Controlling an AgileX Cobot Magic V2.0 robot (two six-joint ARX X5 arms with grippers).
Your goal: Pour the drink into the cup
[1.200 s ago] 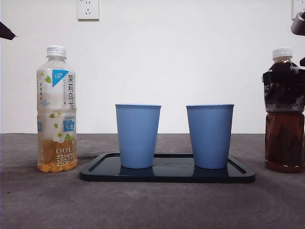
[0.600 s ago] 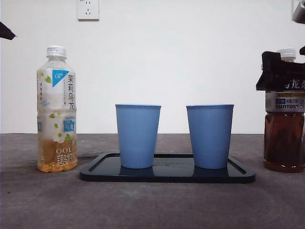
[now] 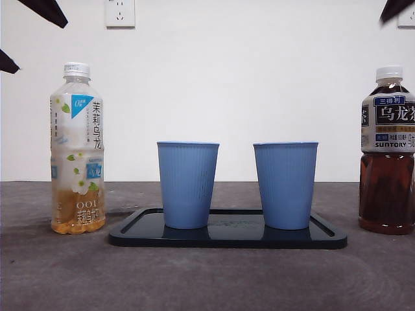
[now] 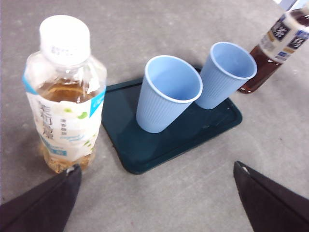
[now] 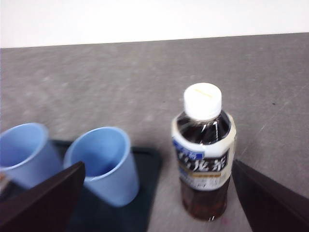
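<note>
Now the right tool [image 5: 154, 203] has let go of the dark tea bottle [image 3: 388, 150] and risen above it, jaws wide. That bottle stands capped on the desk [image 3: 207, 278], right of the tray [image 3: 227, 238] with two blue cups [image 3: 188, 184]. Left tool [image 4: 154, 203] hovers wide by the pale bottle [image 3: 77, 149].

Both arms are raised, and each pincer holds nothing. In the front view they show only as black tips: two at the upper left of the frame, one at the top edge and one lower on the left edge, and one at the upper right corner. The left pincer [image 4: 157, 198] has its jaws spread wide, one dark jaw at the lower left corner of its wrist frame and the other at the lower right. The right pincer [image 5: 154, 198] is likewise wide apart, its jaws filling both lower corners of its frame.
</note>
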